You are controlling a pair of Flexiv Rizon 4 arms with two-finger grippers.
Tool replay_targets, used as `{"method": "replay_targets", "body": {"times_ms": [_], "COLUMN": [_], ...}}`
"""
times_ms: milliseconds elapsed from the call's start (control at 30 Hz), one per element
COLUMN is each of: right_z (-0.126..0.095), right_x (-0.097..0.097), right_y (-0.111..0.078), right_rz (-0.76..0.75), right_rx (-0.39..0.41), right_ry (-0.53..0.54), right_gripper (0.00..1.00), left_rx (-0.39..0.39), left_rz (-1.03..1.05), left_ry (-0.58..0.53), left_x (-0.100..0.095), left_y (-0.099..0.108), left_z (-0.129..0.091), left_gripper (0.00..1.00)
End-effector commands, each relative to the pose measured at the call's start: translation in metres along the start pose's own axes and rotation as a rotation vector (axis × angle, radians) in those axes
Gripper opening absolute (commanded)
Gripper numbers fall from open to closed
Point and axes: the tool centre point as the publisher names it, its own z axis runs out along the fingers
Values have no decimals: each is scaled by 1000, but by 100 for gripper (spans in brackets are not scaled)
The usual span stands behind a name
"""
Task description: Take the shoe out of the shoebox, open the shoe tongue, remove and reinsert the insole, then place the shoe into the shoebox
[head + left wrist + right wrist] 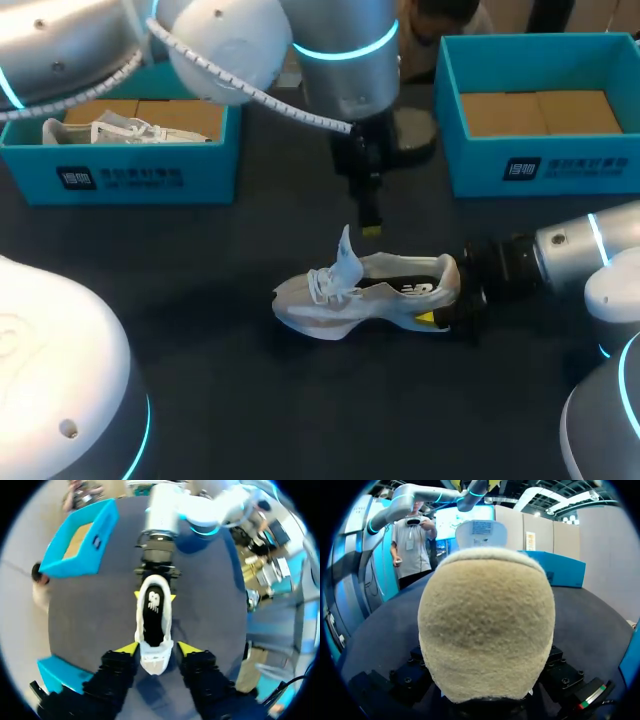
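Heel (485, 630) clamped in the right claw (447, 297), the white shoe (365, 292) sits on the dark table (200, 300), tongue (345, 255) raised; the left claw (158, 648) hangs open above. Pinching the black insole (154, 614) by its edge, heel held firm, looks surest.

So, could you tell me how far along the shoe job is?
Done: white mesh sneaker lies outside the blue cardboard shoebox, tongue raised. In hand: right gripper clamps its heel; left gripper hovers open above. Left: pulling and reinserting the seated black insole, then boxing.
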Motion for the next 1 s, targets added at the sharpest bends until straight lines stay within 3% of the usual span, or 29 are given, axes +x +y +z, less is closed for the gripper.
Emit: {"method": "replay_targets", "body": {"times_ms": [33,100,267,600,1000], "right_z": [1,1,1,1,1], "right_x": [1,1,1,1,1], "right_y": [0,0,0,0,0], "right_rz": [0,0,0,0,0], "right_rx": [2,2,2,2,2], "right_ry": [-2,-2,-2,-2,-2], "right_gripper": [0,0,0,0,0], "left_rx": [49,76,32,-27,-9], "left_rz": [544,537,513,485,381], "left_ry": [122,206,209,249,223], "left_x": [2,5,11,5,-5], "left_y": [-11,-14,-16,-19,-41], "left_z": [21,28,54,93,110], "left_gripper": [0,0,0,0,0]}}
